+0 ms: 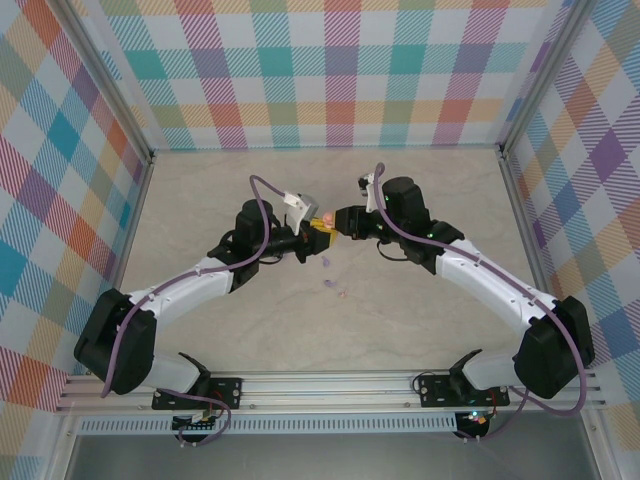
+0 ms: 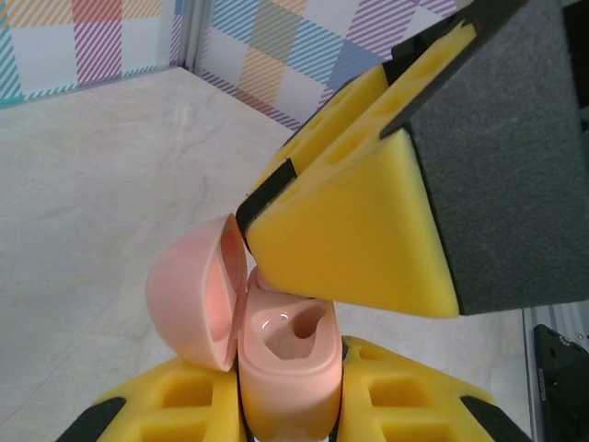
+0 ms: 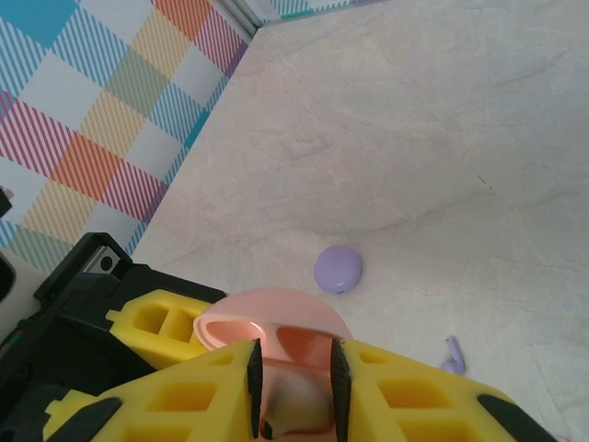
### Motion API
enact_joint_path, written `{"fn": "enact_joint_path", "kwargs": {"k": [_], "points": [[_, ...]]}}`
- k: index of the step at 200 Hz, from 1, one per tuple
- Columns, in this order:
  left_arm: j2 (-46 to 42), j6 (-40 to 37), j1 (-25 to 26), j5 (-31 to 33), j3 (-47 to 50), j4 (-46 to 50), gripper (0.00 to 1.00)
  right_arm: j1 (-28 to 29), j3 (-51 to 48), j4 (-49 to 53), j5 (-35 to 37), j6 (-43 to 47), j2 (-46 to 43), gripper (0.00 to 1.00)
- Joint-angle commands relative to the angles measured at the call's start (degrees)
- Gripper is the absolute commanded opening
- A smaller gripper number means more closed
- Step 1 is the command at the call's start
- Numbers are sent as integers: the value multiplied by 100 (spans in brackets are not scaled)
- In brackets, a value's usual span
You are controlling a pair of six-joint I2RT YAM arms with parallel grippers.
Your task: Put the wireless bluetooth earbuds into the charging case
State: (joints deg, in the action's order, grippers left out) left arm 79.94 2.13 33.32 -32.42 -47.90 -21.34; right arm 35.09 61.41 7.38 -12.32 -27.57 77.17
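Table (image 1: 430, 190): pale marbled top, faint grey veins. Plaid walls (image 1: 330, 70) on three sides, pastel checks. Metal post (image 2: 190, 32) at a wall corner. Slotted metal rail (image 1: 330, 386) along the near edge.

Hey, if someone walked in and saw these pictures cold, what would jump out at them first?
Centre stage, the left hand grips an open pink charging case, lid flipped back, with the yellow fingers of the right hand at its mouth. Nearby on the table lie a round purple disc and a tiny purple earbud.
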Motion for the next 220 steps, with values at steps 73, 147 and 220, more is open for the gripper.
{"fn": "enact_joint_path", "kwargs": {"k": [73, 147, 220], "points": [[-302, -98, 68, 60, -37, -170, 16, 87, 204, 346, 277, 216, -246, 45], [-611, -295, 68, 135, -35, 215, 16, -86, 469, 1410, 905, 592, -833, 48], [-1035, -425, 69, 140, -189, 852, 16, -616, 180, 2412, 705, 913, -1010, 48]]}}
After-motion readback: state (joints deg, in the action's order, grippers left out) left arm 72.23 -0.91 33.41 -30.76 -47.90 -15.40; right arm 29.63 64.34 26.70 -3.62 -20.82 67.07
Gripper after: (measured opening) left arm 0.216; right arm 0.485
